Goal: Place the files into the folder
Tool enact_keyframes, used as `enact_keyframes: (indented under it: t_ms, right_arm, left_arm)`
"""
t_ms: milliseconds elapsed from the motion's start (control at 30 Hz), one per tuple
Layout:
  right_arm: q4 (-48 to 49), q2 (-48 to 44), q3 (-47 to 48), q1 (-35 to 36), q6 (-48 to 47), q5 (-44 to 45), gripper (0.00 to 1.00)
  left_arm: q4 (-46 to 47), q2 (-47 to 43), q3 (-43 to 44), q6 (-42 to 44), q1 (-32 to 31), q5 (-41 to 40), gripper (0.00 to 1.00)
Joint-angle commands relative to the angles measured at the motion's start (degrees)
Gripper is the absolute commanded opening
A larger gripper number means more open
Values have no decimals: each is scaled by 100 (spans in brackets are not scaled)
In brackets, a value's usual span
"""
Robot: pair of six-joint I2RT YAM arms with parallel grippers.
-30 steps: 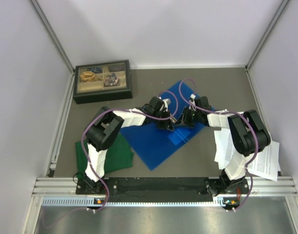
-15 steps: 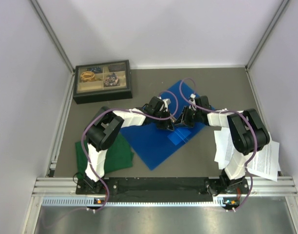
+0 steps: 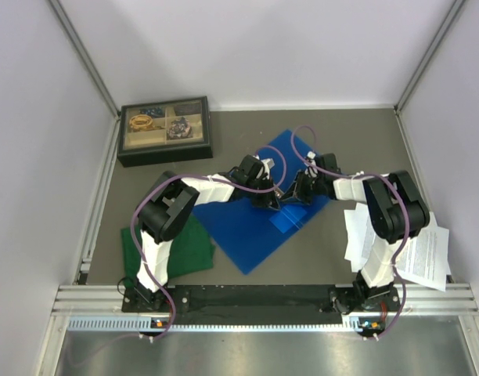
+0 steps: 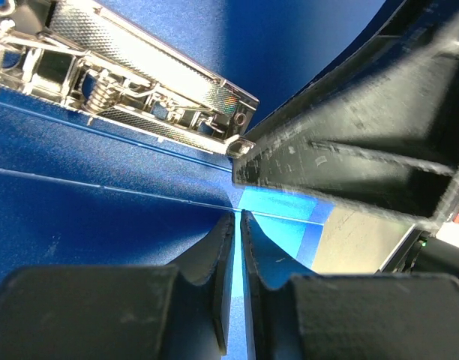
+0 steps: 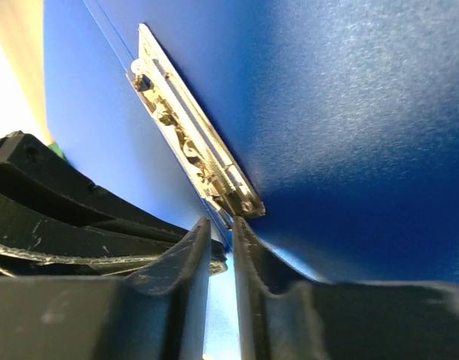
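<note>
Top external: files point(image 3: 427, 258) outside the open folder point(image 3: 239, 227)

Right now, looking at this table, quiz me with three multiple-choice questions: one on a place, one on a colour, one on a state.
1. Where are the printed paper sheets? A) in the ring binder B) on the table, far right C) on the folded cloth
2. The folded cloth's colour? A) green B) red C) white
3. The ring binder is: A) shut B) lying open C) upright
Answers: B, they lie outside it; A, plainly green; B, its metal ring mechanism shows.
</note>
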Motion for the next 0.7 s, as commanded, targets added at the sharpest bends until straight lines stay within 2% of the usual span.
enact_keyframes:
  t_ms: [0, 33, 167, 200, 367, 567, 667]
  right_arm:
    - [-146, 153, 266, -83, -339, 395, 0]
    - [-251, 162, 293, -57, -366, 405, 0]
    - [-349, 250, 363, -56, -392, 396, 0]
    - [-349, 250, 346, -74, -392, 422, 0]
    - [-769, 188, 319, 31, -462, 720, 0]
    - [-1666, 74, 723, 242, -814, 1573, 0]
    - [-2062, 118, 899, 286, -902, 1872, 0]
  left_arm:
    - [-993, 274, -410, 315, -51, -605, 15]
    - [-993, 248, -393, 289, -42, -545, 16]
    - [-721, -234, -358, -167, 98, -412, 29]
    - [-686, -306, -314, -264, 116, -473, 29]
    - [-878, -299, -24, -414, 195, -1000, 25]
    - [-458, 150, -295, -932, 397, -615, 14]
    - [-466, 98, -454, -933, 397, -745, 13]
